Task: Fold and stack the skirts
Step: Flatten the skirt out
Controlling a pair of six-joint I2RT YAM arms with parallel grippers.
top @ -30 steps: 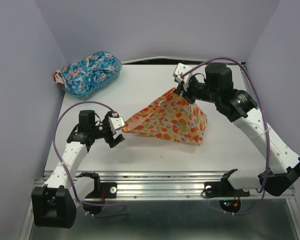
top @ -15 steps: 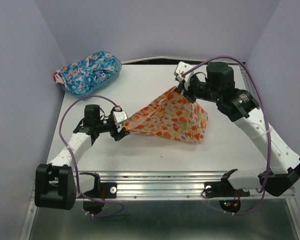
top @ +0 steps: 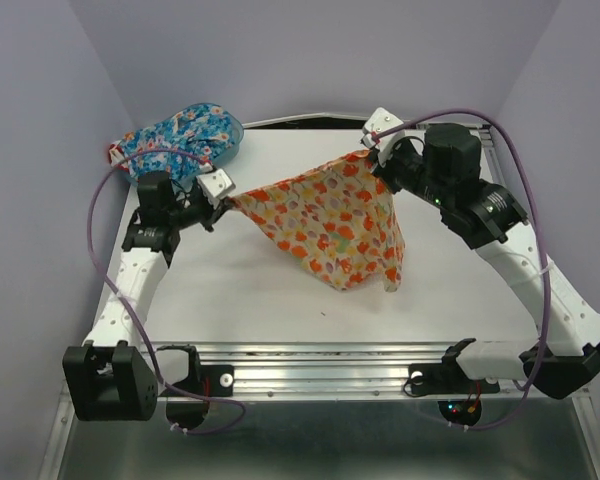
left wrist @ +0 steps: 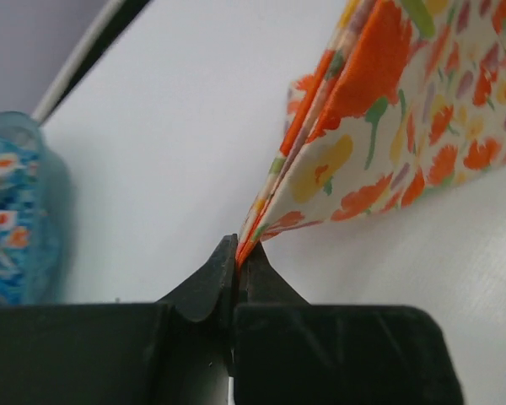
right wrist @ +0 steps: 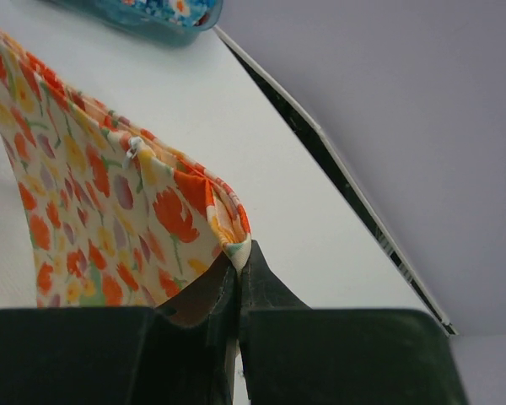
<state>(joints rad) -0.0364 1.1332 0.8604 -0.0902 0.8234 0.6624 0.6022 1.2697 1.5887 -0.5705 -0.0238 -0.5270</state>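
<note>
Cream-yellow skirt (top: 335,225) is held up over mid-table (top: 280,310), strung between both arms.

- Left jaws: pressed together, pinching one corner of the skirt's top edge; the left wrist view shows doubled fabric layers coming straight out of the tips.
- Right jaws: pressed together, pinching the opposite corner, with a seam bunched at the tips in the right wrist view.

Key relation in the top view: the held edge is the long axis. It runs from the left jaws at about 9 o'clock to the right jaws at about 1 o'clock, fairly taut. The rest of the skirt hangs from that line toward 5 o'clock and narrows to a low corner. Cannot tell if that corner touches the table. Neither arm is nearer, since each holds one end.

Judgement: this is the spread step before folding. Laying it flat needs both arms to lower together with the edge kept taut, or the cloth sags and creases.

Blue skirt (top: 175,140) is bundled in the basket (top: 232,132) at 11 o'clock, just behind the left jaws and not yet handled.
</note>
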